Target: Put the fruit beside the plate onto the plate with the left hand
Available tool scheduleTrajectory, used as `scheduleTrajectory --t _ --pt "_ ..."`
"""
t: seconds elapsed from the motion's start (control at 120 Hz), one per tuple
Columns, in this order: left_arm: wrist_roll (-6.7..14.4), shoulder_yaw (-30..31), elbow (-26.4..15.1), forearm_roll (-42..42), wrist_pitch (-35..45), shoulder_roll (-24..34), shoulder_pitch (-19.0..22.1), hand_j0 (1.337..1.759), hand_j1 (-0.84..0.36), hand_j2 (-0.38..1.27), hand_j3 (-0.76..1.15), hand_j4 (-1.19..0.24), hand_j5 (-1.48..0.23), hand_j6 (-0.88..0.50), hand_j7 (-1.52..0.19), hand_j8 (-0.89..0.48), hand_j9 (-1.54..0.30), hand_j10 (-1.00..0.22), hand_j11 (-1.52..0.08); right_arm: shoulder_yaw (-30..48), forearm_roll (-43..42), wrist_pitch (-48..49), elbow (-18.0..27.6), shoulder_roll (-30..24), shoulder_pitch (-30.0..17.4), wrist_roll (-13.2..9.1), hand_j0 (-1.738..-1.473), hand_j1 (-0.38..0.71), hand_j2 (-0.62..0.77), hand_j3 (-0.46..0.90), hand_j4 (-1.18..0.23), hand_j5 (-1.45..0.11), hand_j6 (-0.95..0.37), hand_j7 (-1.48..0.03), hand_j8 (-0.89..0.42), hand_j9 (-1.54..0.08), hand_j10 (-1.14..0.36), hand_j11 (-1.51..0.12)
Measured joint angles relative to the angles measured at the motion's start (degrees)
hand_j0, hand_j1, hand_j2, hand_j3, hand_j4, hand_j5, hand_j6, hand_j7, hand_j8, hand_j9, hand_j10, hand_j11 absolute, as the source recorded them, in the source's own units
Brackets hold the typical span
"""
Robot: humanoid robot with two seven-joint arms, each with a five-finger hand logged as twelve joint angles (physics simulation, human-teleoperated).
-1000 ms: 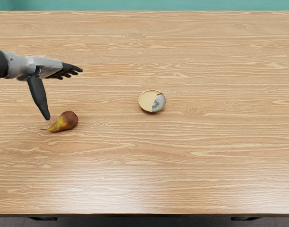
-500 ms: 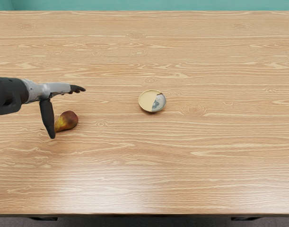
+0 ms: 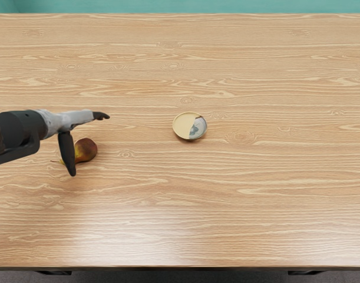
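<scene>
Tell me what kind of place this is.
Likely a simulated robot test bench: a wooden table, a teal wall behind it, with a pear, a small plate and the robot's left hand.

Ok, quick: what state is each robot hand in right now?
Left robot hand: open, at the pear, holding nothing.
Right robot hand: not in view.

Views: one, the head view.
Position: above the near edge of the table [image 3: 227,224], facing its far edge.
Angle: downward at a slant.
Range: moderate; the table fills almost the whole frame, with the plate [image 3: 190,125] near centre.
Left margin: the left hand [image 3: 66,122] enters here.
</scene>
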Motion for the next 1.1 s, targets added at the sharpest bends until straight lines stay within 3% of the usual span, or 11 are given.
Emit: scheduleTrajectory --t 0.6,1.1 --pt "0.0 1.23 2.97 6.76 4.44 -4.3 3.23 1.658 0.11 0.04 0.0 -0.2 -0.26 -0.2 -0.26 -0.2 -0.26 -0.2 -0.26 0.0 0.01 0.0 0.0 0.0 0.0 0.0 -1.658 -0.35 0.0 0.0 0.0 0.0 0.0 0.0 0.0 0.0 0.0 0.0" --pt "0.0 3.56 5.47 10.18 7.25 -4.61 3.93 1.658 0.06 0.05 0.0 -0.24 -0.31 -0.25 -0.31 -0.25 -0.31 -0.24 -0.31 0.0 -0.02 0.0 -0.01 0.0 0.0 0.0 -1.658 -0.35 0.0 0.0 0.0 0.0 0.0 0.0 0.0 0.0 0.0 0.0"
